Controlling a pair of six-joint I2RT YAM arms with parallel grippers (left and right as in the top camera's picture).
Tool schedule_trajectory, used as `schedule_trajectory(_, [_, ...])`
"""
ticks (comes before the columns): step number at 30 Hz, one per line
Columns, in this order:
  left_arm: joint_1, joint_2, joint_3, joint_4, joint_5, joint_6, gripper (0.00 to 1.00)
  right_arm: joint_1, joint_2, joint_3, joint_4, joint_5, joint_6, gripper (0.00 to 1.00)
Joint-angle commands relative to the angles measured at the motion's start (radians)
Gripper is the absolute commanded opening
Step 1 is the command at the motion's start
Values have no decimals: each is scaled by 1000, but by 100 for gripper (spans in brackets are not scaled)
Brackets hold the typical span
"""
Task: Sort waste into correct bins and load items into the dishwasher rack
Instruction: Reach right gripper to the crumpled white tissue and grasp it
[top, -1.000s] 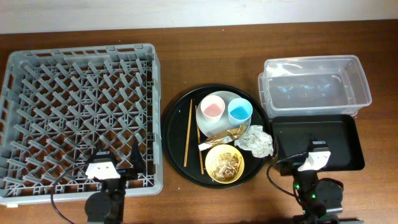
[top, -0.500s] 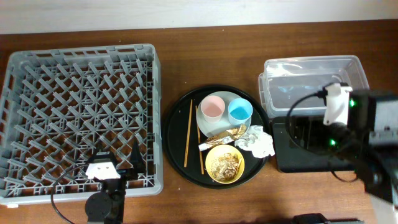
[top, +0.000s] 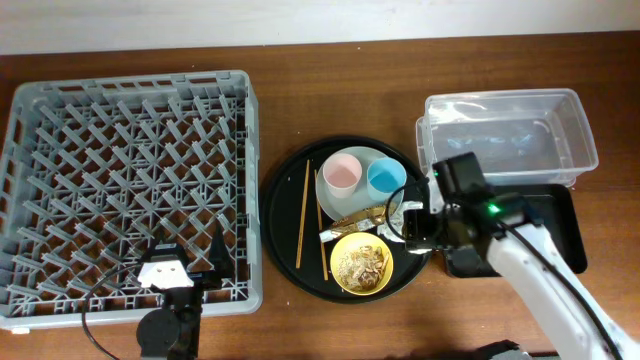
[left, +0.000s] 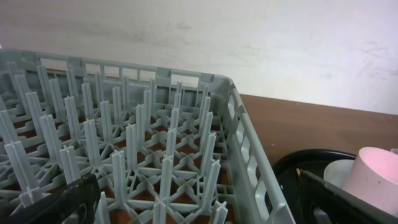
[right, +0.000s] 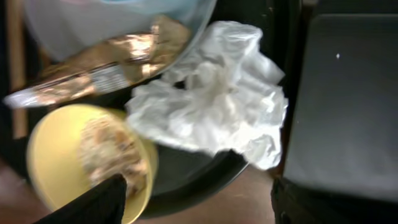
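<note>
The crumpled paper wad (right: 217, 102) lies on the round black tray's right side, with the gold-brown wrapper (right: 93, 65) to its left. My right gripper (right: 199, 208) is open just above and in front of the wad, holding nothing; from overhead it (top: 415, 228) covers most of the wad. The yellow bowl (top: 361, 264) holds food scraps. The pink cup (top: 340, 173) and blue cup (top: 385, 178) stand on the white plate (top: 352, 196). Chopsticks (top: 302, 215) lie left of them. My left gripper (top: 190, 250) is open over the front of the grey rack (top: 120, 150).
The clear tub (top: 510, 140) stands at the back right, with the shallow black tray (top: 545, 225) in front of it, right beside my right gripper. The round black tray (top: 285, 200) holds all the dishes and waste. The left wrist view shows the rack's pegs (left: 155, 143).
My right arm has swung from the table's front, over the tub and black tray, then left and down to the paper wad. The left arm has not moved.
</note>
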Motion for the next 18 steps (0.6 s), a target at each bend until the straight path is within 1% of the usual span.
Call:
schedule_trajectory(1, [4,-4,-2,-5,-1,16,99,11,122,-12,35,69,18,74])
schedule_trajectory(3, [4,-4,-1,-5,-1,16,99,32,190,-12,65,69,18,75])
schedule_trajectory(6, [4,-4,-1,-5,-1,16,99,108,267,-12,124,70,18,74])
schedule_trajectory(7, [4,-4,-1,-5,-1,16,99,127,279,-12,137,74,18,73])
schedule_trajectory(8, [4,-4,-1,-5,-1,16,99,160,296,-12,151,110,19,70])
schedule_trajectory(9, [4,-4,-1,-5,-1,16,99,173,301,-12,151,136,19,68])
schedule_trajectory(14, [4,-4,-1,-5,-1,16,99,183,302,-12,151,222,19,68])
schedule_trajectory(16, [4,-4,-1,-5,-1,16,99,183,302,-12,151,267,19,52])
schedule_trajectory(18, [4,-4,-1,-5,0,16,99,183,302,-14,150,294,43,52])
